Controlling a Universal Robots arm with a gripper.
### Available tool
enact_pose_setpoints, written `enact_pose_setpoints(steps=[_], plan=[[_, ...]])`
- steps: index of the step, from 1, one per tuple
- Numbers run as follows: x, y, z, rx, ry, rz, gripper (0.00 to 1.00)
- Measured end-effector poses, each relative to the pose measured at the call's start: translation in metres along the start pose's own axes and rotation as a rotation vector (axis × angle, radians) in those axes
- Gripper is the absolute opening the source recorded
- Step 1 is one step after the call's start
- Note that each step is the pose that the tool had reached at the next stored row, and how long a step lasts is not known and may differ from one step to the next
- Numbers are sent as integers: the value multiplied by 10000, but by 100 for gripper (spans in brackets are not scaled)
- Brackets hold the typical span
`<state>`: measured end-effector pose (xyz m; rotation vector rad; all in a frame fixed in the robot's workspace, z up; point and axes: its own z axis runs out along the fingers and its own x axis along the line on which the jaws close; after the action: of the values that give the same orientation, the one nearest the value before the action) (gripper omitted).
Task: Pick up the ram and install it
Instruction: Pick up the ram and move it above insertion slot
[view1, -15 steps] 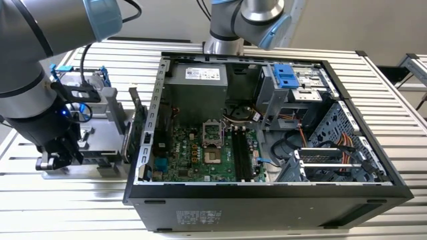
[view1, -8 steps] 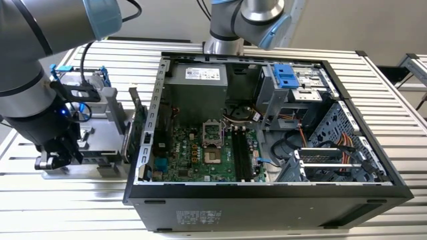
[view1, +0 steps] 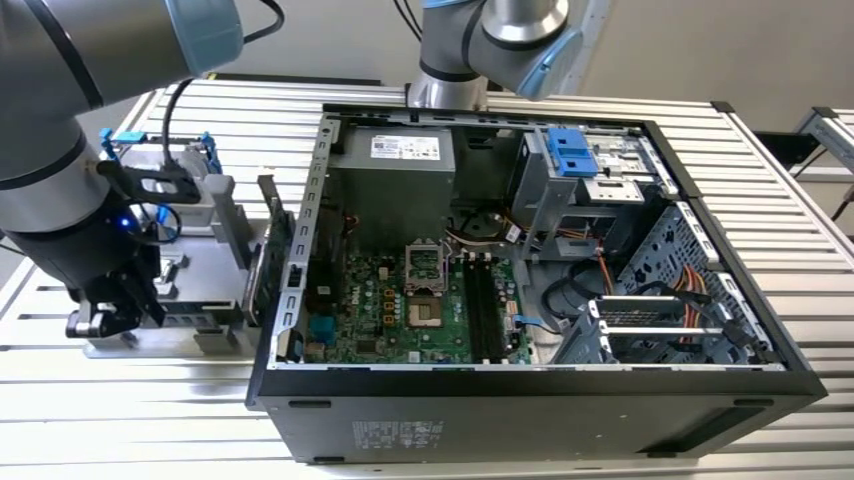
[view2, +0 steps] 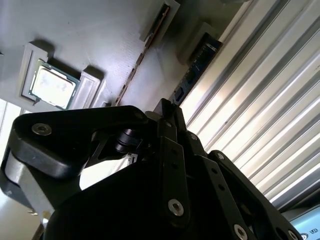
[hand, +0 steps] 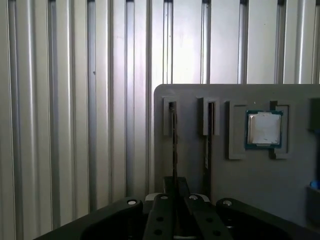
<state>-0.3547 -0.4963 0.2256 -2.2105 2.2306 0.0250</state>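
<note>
Grey tray (hand: 250, 190) on desk (hand: 75, 100), beside computer case (view1: 534, 415) | ram (hand: 173, 135) upright in slot farthest from processor (hand: 264, 128) | pincer (hand: 175, 184) looks clamped on its middle | judgement: lift straight, no twist, clear second stick (hand: 208, 135) | count: two sticks, one processor, one pincer

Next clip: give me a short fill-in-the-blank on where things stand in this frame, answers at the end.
1. The gripper is outside the computer case, on the exterior view's ___.
2. In the first wrist view, the ram stands on edge in a ___ of the grey holder.
3. A processor chip lies in the same holder, in a ___ recess.
Answers: left; slot; square.
</note>
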Motion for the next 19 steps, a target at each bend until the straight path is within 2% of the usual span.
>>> enact_pose_setpoints(steps=[6,19], plan=[[-1,0,-42,2,-2,147,0],[-2,1,-141,2,-2,158,0]])
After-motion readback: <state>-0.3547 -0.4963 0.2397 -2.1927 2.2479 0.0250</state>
